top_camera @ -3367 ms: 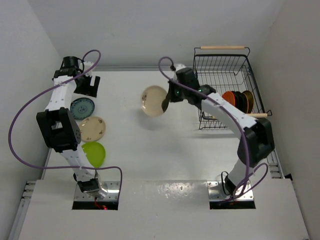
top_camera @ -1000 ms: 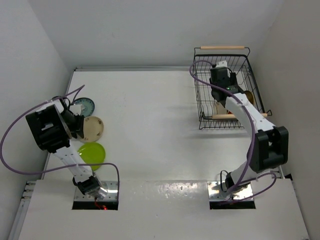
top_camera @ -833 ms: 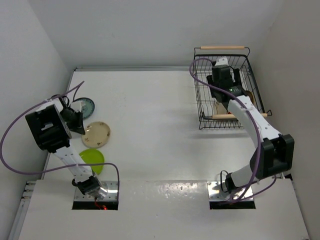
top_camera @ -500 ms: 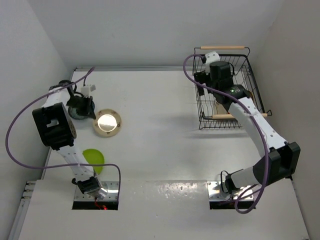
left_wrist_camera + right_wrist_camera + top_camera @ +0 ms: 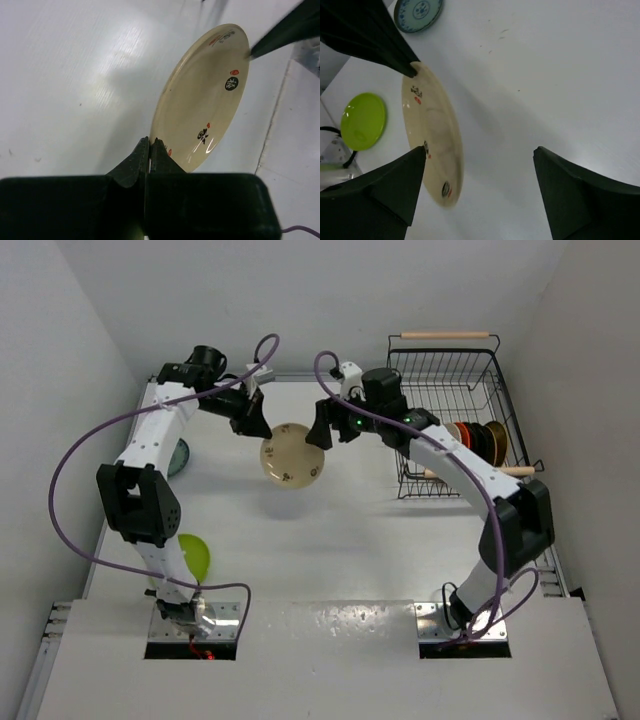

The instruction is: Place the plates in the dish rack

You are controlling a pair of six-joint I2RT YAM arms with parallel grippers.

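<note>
A beige plate (image 5: pixel 291 457) hangs tilted above the white table (image 5: pixel 330 540), between the two arms and left of the dish rack (image 5: pixel 445 370). The left gripper (image 5: pixel 150 146) pinches its rim, fingers pressed tight on the edge. The right gripper (image 5: pixel 480 150) is spread wide at the opposite rim, with the plate's edge just inside one finger; whether that finger touches it cannot be told. The plate carries small red and black marks like stamped characters, too small to read. In the rack, plates stand on edge toward its near right corner: an orange plate (image 5: pixel 458 434) and darker ones beside it, seen edge-on, so their number and patterns are hard to make out. The teal patterned plate (image 5: pixel 418 11) and lime green plate (image 5: pixel 363 121) lie flat near the table's left edge. From above both are partly hidden behind the left arm, and the right wrist view cuts off the teal one's top.
</note>
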